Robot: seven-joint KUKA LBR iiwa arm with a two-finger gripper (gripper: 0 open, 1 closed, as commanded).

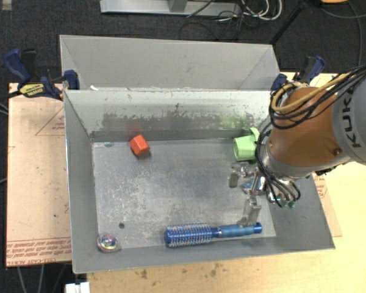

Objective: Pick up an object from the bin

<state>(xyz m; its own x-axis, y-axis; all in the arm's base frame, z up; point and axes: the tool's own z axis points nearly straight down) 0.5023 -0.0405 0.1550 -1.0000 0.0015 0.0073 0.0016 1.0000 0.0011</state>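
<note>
My gripper [244, 195] hangs low at the right side of the bin, open, with nothing between its two metal fingers. One fingertip [253, 217] stands just above the handle end of a blue hairbrush [210, 233], which lies along the bin's front edge with its bristle head to the left. The other fingertip [235, 178] is higher and to the left, over bare floor. A light green block [245, 146] sits close behind the gripper by the back wall, partly covered by the arm.
An orange block [139, 146] lies at the back left of the bin floor. A small shiny ball [108, 243] rests in the front left corner. The arm's orange cover and cables fill the bin's right side.
</note>
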